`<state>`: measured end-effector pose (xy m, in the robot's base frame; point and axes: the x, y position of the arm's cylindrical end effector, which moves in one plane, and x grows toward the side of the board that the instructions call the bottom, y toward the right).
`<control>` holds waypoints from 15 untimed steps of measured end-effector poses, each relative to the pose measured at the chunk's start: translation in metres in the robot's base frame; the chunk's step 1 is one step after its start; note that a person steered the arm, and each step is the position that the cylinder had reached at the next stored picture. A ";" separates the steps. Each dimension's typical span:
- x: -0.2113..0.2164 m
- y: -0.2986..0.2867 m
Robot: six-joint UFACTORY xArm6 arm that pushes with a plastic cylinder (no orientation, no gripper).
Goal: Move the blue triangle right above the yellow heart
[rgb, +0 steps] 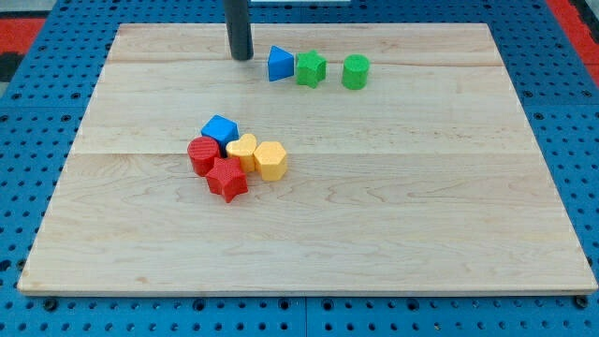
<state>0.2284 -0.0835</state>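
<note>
The blue triangle (279, 64) lies near the view's top, touching a green star (311, 68) on its right. The yellow heart (242, 151) sits in a cluster left of centre, well below the triangle. My tip (241, 57) rests on the board just left of the blue triangle, a small gap apart from it.
A green cylinder (356, 71) stands right of the green star. In the cluster: a blue cube (220, 130) above-left of the heart, a red cylinder (202, 155) at its left, a red star (226, 179) below it, a yellow hexagon (270, 160) at its right. The wooden board (421, 206) lies on a blue pegboard.
</note>
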 end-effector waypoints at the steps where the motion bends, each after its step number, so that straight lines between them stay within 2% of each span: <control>1: -0.006 0.067; 2: 0.025 0.092; 3: 0.057 0.058; 4: 0.013 0.056; 5: 0.028 0.020; 6: 0.080 0.043; 7: 0.120 0.039; 8: 0.095 0.042; 9: 0.083 -0.003; 10: 0.115 0.026; 11: 0.128 0.057; 12: 0.143 0.054; 15: 0.129 0.036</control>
<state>0.3575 -0.0477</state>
